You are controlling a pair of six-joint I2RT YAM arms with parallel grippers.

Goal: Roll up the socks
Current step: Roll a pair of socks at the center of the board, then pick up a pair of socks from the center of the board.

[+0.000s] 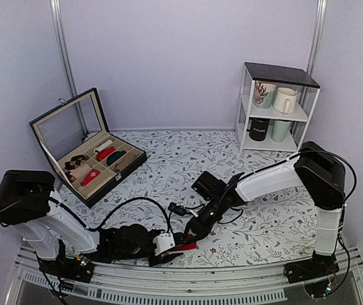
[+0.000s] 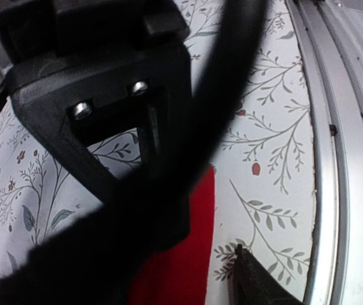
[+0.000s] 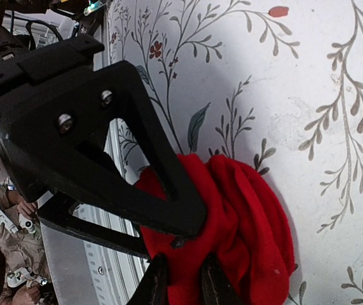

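Note:
The socks (image 1: pixel 190 244) are bright red fabric lying on the floral tablecloth near the front edge. In the right wrist view they (image 3: pixel 251 222) are bunched into thick folds. My right gripper (image 3: pixel 184 251) is shut on the near part of that bunch; it also shows in the top view (image 1: pixel 198 230). In the left wrist view a flat red stretch (image 2: pixel 184 260) lies on the cloth. My left gripper (image 2: pixel 203 248) is open astride its edge, one fingertip (image 2: pixel 245 264) on bare cloth beside it. In the top view the left gripper (image 1: pixel 176 249) is just left of the socks.
An open black box (image 1: pixel 130 166) with compartments holding rolled socks stands at the back left. A white shelf (image 1: pixel 243 108) with mugs stands at the back right. The metal rail (image 1: pixel 200 279) runs along the table's front edge. A black cable (image 1: pixel 136 202) loops over the cloth.

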